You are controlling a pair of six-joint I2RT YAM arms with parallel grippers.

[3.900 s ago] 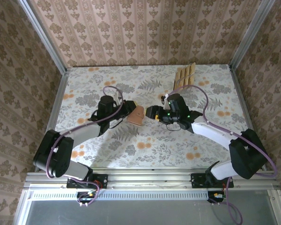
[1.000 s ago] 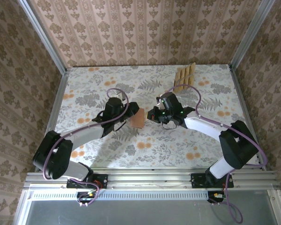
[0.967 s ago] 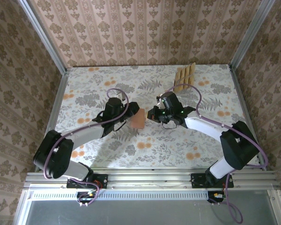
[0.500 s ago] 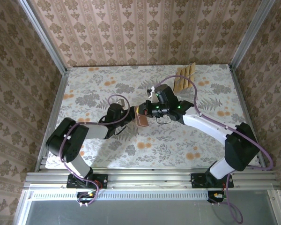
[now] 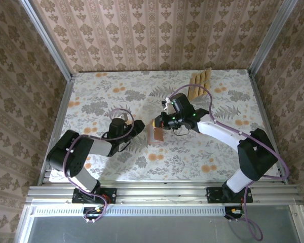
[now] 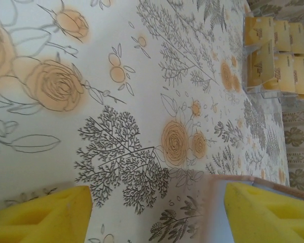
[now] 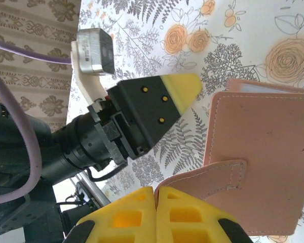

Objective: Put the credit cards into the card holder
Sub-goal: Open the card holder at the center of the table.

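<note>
Left gripper [image 5: 139,126] stands released, jaws wide and empty, drawn back from the card holder [image 7: 258,162], which it gripped 4 seconds ago. Right gripper [image 7: 155,215] is clenched on its flap mid-table, judged to be pulling it open. Credit cards [image 5: 200,81] wait upright at the far edge.

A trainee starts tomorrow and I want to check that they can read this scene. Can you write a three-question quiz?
1. True or false: the left pincer is open.
2. Which one grips the wallet? A) the left pincer B) the right pincer
3. Fill in: the cards stand at the table's ___ edge, seen from the arms' bases.
Key: 1 true; 2 B; 3 far.
</note>
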